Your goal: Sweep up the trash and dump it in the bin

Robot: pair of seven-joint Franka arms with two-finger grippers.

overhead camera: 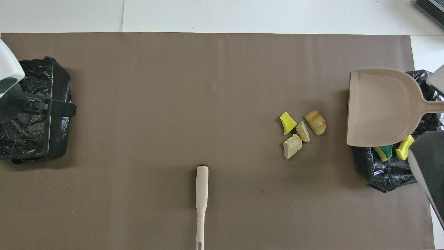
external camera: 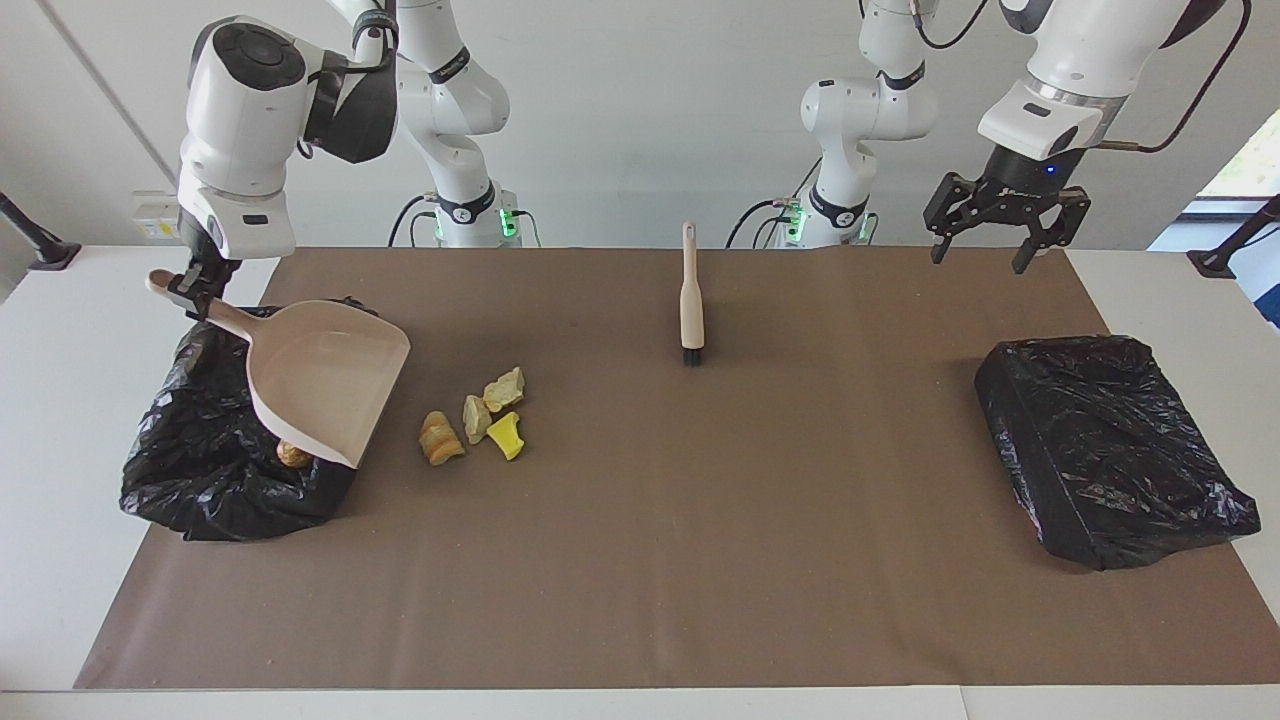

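Littered mat [external camera: 640, 560], trash [external camera: 478, 418] beside dustpan [external camera: 325, 375] edge

A robot lab: bare white walls, brown mat [external camera: 700, 560] on table [external camera: 60, 400]

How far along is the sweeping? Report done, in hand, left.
Done: a few scraps lie in the black bin at the right arm's end. In hand: the right gripper holds the dustpan tilted over that bin. Left: four scraps on the mat; the brush lies untouched; the left gripper waits, open.
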